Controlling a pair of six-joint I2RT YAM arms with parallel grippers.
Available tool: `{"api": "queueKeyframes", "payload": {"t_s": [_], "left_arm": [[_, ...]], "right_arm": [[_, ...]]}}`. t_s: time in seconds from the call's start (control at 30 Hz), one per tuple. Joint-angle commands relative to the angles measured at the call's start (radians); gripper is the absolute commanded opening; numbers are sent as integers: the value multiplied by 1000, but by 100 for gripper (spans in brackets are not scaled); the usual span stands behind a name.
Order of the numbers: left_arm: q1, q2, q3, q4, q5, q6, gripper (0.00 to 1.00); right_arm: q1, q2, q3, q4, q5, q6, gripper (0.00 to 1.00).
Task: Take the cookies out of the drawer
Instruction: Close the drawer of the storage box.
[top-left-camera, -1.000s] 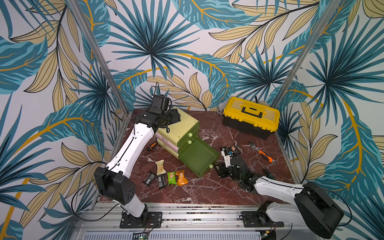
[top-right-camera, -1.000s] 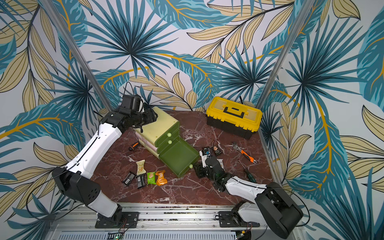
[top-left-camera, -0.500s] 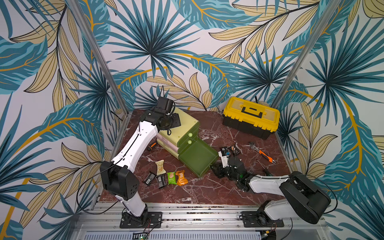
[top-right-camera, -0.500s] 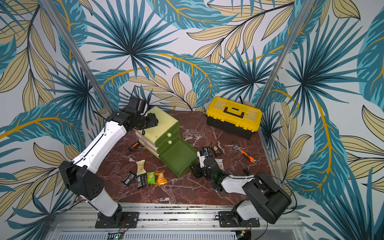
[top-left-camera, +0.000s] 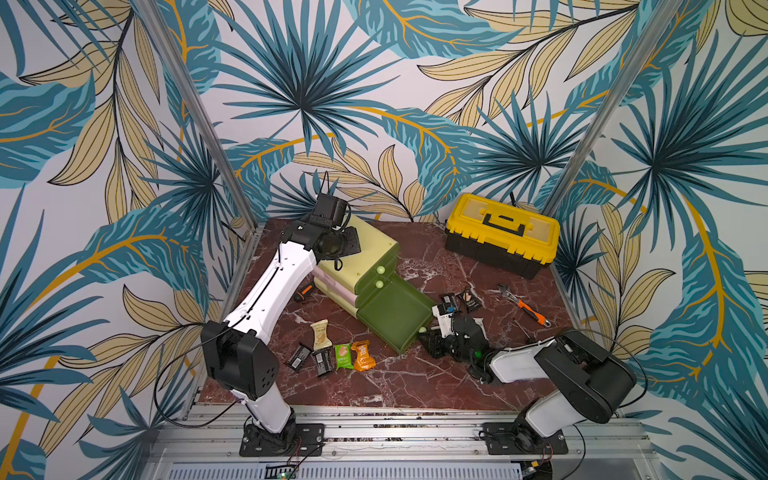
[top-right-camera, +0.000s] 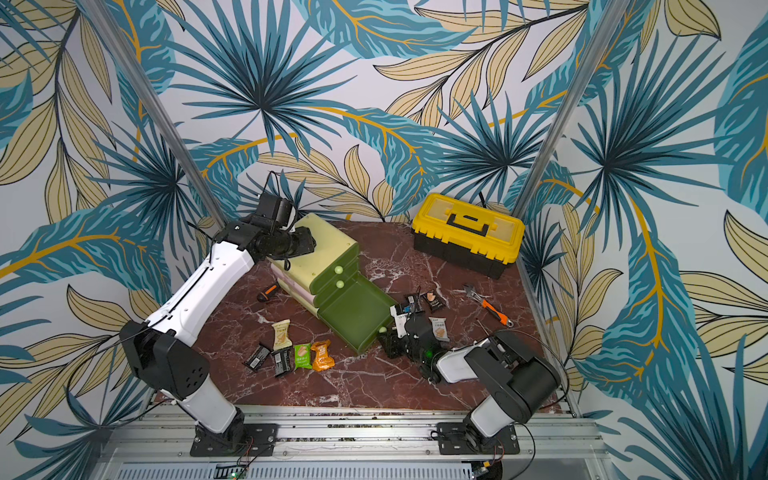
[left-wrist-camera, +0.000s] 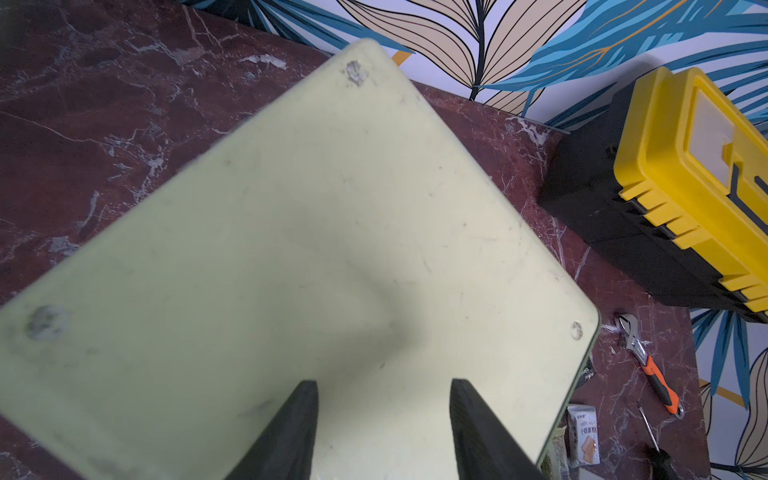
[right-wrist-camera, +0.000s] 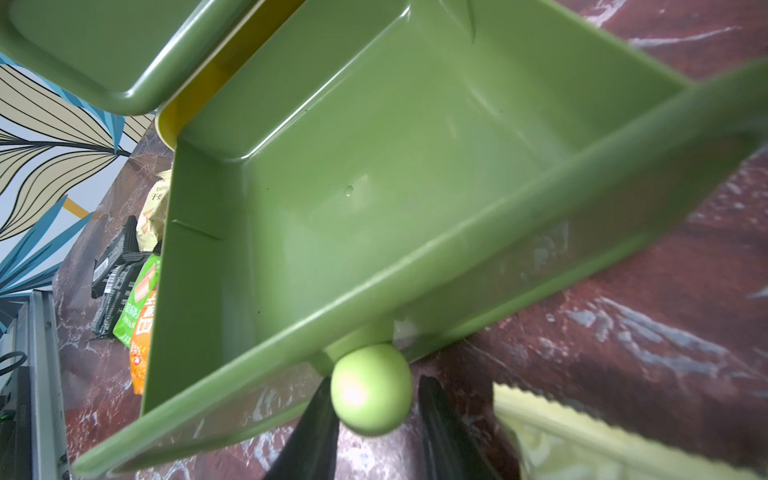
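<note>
Currently drawer (right-wrist-camera: 374, 166) shows bare floor; right jaws open astride its knob (right-wrist-camera: 370, 390), left jaws open over cabinet (left-wrist-camera: 332, 228).

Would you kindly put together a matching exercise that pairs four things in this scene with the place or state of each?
Things:
1. bottom drawer
2. toolbox
3. wrench
4. left gripper

Places or states:
a. lying flat on the table, orange handle
b. pulled out, nothing inside
c. lid closed, at the back by the wall
d. fingers apart, above the pale top of the cabinet

Pairs: 1-b, 2-c, 3-a, 4-d.
</note>
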Motion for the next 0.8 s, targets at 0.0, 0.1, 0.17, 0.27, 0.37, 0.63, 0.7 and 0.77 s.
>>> {"api": "queueKeyframes", "payload": {"t_s": [0.0, 0.1, 0.17, 0.27, 0.37, 0.63, 0.7, 0.77], "left_arm": [[-1, 32, 19, -48, -8, 14, 55], [-1, 38, 16, -61, -7, 15, 55], [-3, 38, 13, -61, -6, 14, 54], [-3, 36, 6, -60, -6, 12, 54], [-3, 36, 2, -63, -5, 9, 54], [-3, 38, -4, -72, 2, 5, 54], [-2, 38, -4, -71, 6, 2, 54], [-3, 40, -4, -72, 7, 3, 54]], "right_arm": [[4, 9, 16, 19, -6, -19, 34], [3, 1, 39, -5, -10, -32, 33], [3, 1, 54, -15, -18, -38, 33], [2, 21, 79, -14, -31, -41, 33], [4, 58, 99, 12, -40, -32, 32], [4, 176, 205, 64, -42, -9, 32], [5, 208, 238, 78, -42, -1, 32], [5, 234, 269, 87, -44, 9, 32]]}}
